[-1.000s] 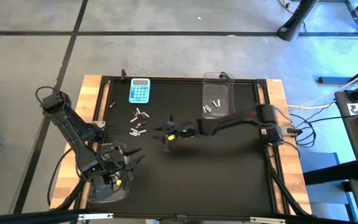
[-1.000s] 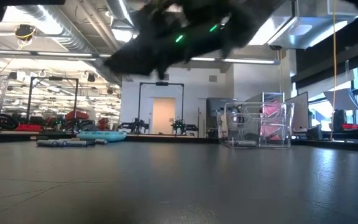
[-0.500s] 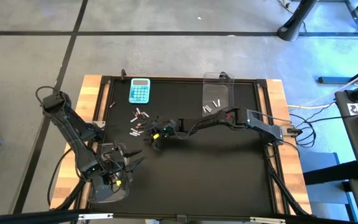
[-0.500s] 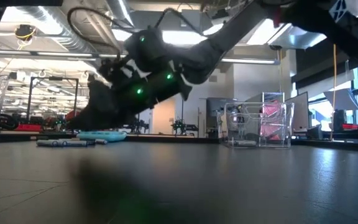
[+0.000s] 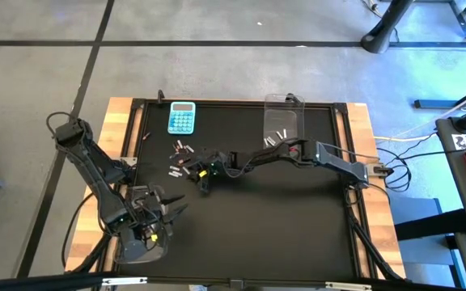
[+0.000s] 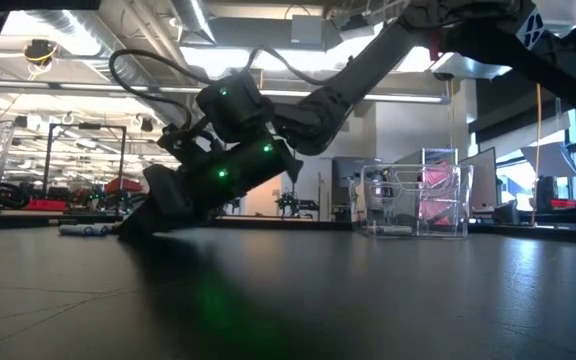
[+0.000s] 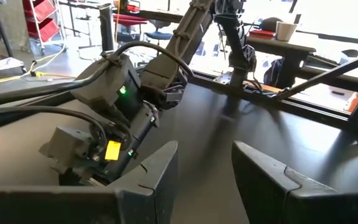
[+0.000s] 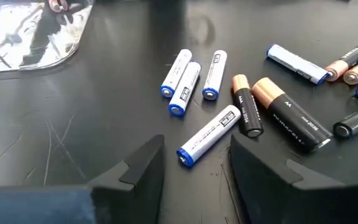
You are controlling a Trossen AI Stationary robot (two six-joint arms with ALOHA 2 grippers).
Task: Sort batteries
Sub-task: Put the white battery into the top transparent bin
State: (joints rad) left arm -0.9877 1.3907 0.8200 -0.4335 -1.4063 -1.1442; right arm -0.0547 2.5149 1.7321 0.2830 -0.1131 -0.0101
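The right gripper (image 8: 194, 163) hangs low over the loose batteries (image 8: 209, 137) on the dark tabletop (image 5: 298, 226), fingers apart and, as far as the wrist view shows, holding nothing. The left gripper (image 7: 205, 167) waits near the tabletop's front left corner, fingers apart.

Right wrist view, ahead of the right claw (image 8: 194, 163): six white-and-blue batteries (image 8: 208, 135), five dark copper-capped batteries (image 8: 289, 113). Elsewhere on the desk (image 5: 298, 226): one light-blue calculator (image 5: 181, 118), two clear bins (image 5: 281, 123).
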